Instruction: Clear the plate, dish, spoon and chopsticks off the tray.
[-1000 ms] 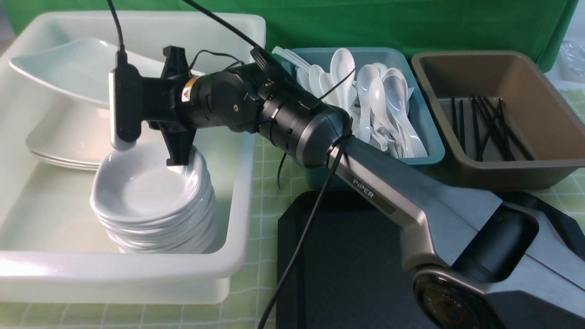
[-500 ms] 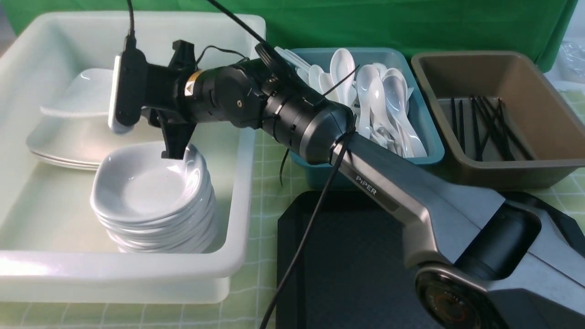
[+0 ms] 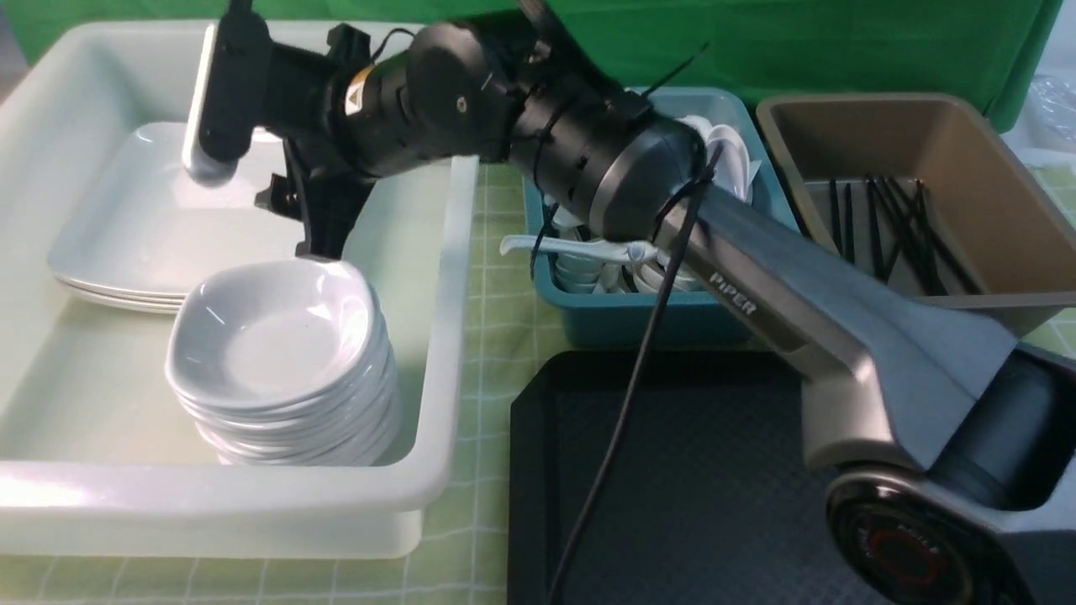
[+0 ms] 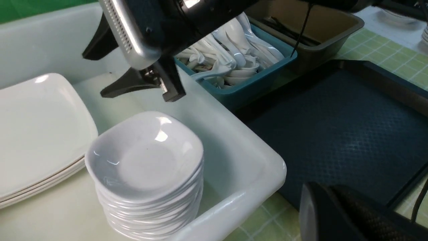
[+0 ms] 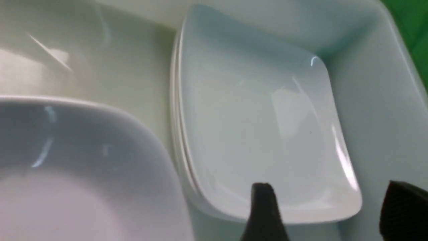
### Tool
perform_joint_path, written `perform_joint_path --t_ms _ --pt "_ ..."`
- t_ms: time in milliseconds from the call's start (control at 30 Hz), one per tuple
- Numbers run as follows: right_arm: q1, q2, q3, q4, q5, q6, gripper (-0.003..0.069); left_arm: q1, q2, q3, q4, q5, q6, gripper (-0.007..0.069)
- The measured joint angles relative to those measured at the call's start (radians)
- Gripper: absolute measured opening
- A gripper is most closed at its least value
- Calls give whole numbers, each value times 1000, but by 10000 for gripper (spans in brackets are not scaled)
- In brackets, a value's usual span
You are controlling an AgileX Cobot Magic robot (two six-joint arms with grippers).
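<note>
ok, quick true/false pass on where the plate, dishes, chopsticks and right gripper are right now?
1. The right gripper is open above the white tub. True.
2. The plate hangs tilted in that gripper. False: it lies flat on top of the plate stack in the tub.
3. The chopsticks lie in the brown bin. True.
4. The dishes are stacked on the tray. False: they are stacked in the white tub, beside the plate stack.

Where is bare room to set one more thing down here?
The tray, in front of the crowded teal bin, shows bare. In the tub, the near left corner is bare, bordered by the plates and the dish stack.
</note>
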Motion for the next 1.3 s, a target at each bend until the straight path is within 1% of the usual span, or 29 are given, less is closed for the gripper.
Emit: perform_joint_path --t_ms 67,100,133,167,200,233,267,300,333,367,400,433,533,567,600,633,767,800,900,1067,1300 --pt "0 -75 0 -2 157 119 387 0 0 0 0 -17 24 41" --pt "0 -83 0 -3 172 144 372 0 0 0 0 -22 26 41" --pt "0 -130 0 -4 262 218 328 0 1 0 0 -39 34 41" --pt "-1 -175 -1 -5 344 286 261 0 5 1 0 -74 46 41" --pt "-1 -212 -1 -6 381 334 223 0 8 6 0 -113 53 41" --pt "-1 -246 2 -14 408 398 169 0 14 17 0 -162 63 41" --pt "-1 -258 3 -14 408 407 161 0 15 20 0 -173 65 41" --pt "-1 -306 6 -28 409 485 105 0 22 51 0 -272 78 41" --pt "-1 -322 12 -38 409 531 85 0 27 72 0 -329 80 41" --pt "-1 -334 14 -41 409 541 80 0 28 78 0 -344 80 41" --pt "-1 -359 32 -55 409 589 69 0 30 101 -2 -402 81 41" --pt "-2 -419 86 -79 409 639 54 0 34 162 -14 -527 82 41" --pt "-4 -562 257 -107 409 710 49 0 34 279 -50 -714 84 41" --pt "-4 -583 285 -109 409 718 49 0 35 288 -53 -726 84 41" --pt "-6 -626 339 -114 409 736 49 0 35 330 -59 -791 84 41" --pt "-7 -699 437 -126 409 764 49 0 35 385 -62 -883 84 41" --pt "-8 -904 736 -170 389 838 48 0 35 511 -62 -1143 97 42" --pt "-8 -912 749 -173 386 841 48 0 35 520 -61 -1159 98 42" --pt "-9 -1041 939 -187 359 868 48 0 35 562 -61 -1227 102 43" --pt "-9 -1188 1085 -189 360 892 56 0 35 613 -61 -1235 102 45" --pt "-9 -1277 1117 -189 355 894 78 0 35 676 -61 -1237 102 50"
